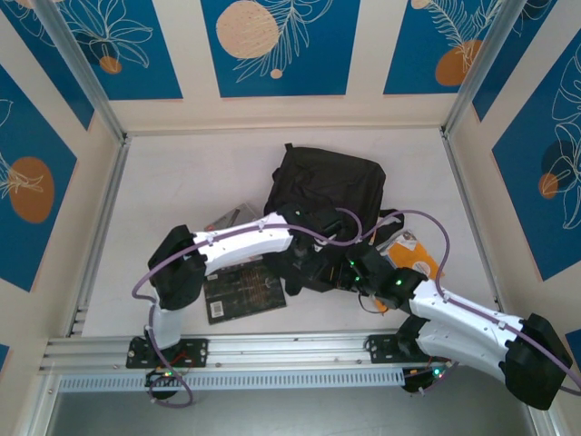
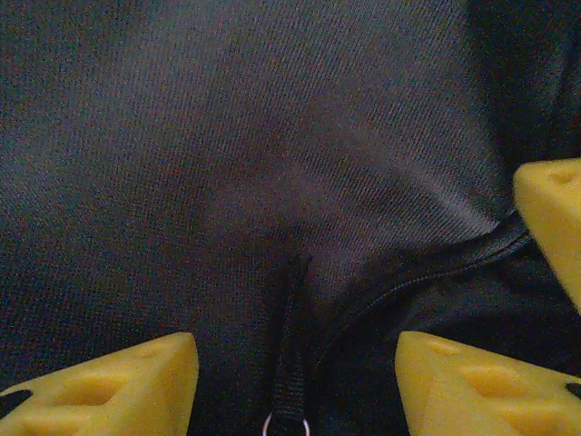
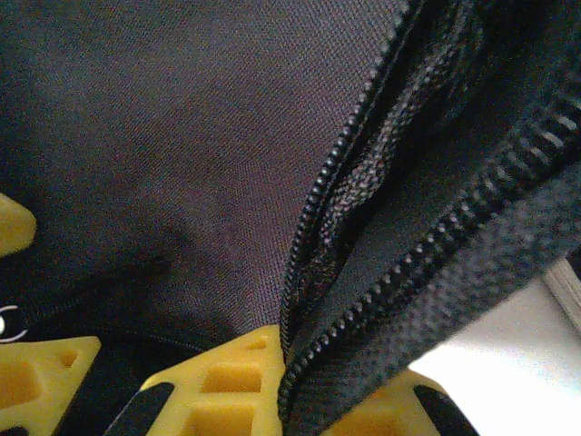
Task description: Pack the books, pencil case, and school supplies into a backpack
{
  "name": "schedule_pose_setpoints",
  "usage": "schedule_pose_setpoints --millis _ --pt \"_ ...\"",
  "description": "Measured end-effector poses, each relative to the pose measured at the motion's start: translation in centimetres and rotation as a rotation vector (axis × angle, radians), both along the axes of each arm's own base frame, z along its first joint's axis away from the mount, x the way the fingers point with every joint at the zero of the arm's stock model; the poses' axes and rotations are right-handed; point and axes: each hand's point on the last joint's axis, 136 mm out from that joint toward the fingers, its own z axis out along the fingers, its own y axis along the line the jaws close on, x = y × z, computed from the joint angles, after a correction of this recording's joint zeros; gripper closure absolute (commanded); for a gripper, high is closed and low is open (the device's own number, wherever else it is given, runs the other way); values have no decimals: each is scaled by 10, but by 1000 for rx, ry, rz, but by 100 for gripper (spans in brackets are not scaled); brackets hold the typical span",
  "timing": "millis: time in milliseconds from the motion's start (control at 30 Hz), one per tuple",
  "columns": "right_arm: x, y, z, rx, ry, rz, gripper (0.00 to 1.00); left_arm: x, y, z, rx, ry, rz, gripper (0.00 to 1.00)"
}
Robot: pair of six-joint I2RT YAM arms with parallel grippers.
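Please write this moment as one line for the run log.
backpack: zip partly open | left gripper: open, over backpack fabric | right gripper: shut on backpack edge at zip | black book: on table, unpacked

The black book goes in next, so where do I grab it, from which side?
I'd take the black book by its near left corner, from the near side. It lies flat and thin, so a finger must slide under an edge; that corner is bare, the far edge sits under the left arm, and the right side crowds the backpack.
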Motion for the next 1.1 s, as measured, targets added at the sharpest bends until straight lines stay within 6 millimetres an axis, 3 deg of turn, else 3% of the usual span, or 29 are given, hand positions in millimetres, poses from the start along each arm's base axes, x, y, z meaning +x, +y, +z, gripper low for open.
schedule_pose_setpoints --millis 200,500,767,867,1100 --pt "1 -4 -2 -3 12 -12 100 -9 4 -14 4 42 -21 100" --pt "1 -7 -3 -10 20 -23 100 -3 4 -9 -29 42 -6 100" --pt "7 -15 -1 -23 17 -64 100 19 24 54 -168 -96 86 100" --pt "12 -19 2 -13 12 -92 100 21 33 70 -201 -147 112 100" --pt "15 -22 6 -6 15 -117 100 20 52 65 -192 -190 155 100"
